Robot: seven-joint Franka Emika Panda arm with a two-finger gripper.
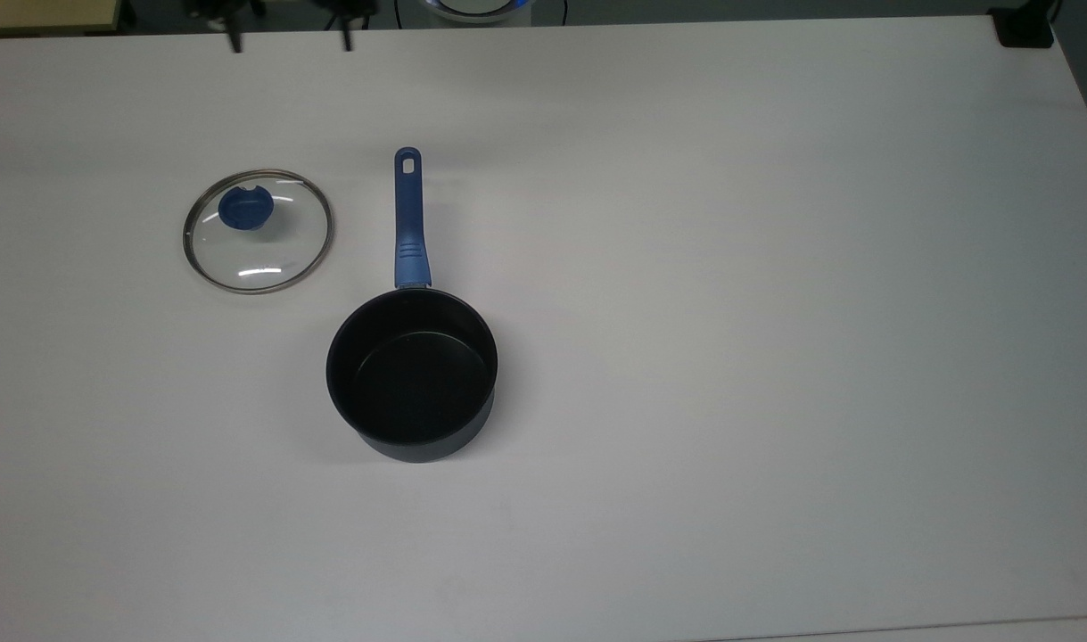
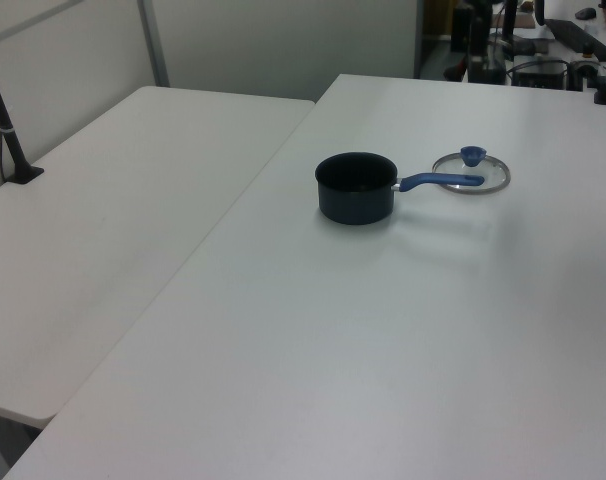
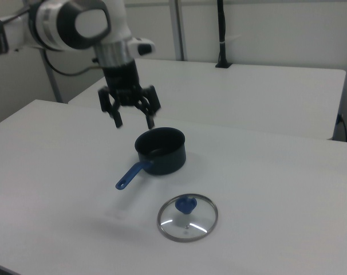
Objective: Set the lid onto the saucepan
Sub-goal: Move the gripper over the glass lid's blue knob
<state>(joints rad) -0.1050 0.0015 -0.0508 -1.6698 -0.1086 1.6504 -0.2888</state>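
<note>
Approach step, by my reading. Tool (image 3: pixel 134 122) hangs wide open, empty, above worktop (image 1: pixel 775 357). Lid (image 1: pixel 258 231) lies flat beside saucepan (image 1: pixel 411 374), apart. Next: descend over lid's blue knob (image 1: pixel 245 209), centred.

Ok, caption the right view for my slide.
Open gripper above white table; glass lid lies beside empty saucepan.
</note>
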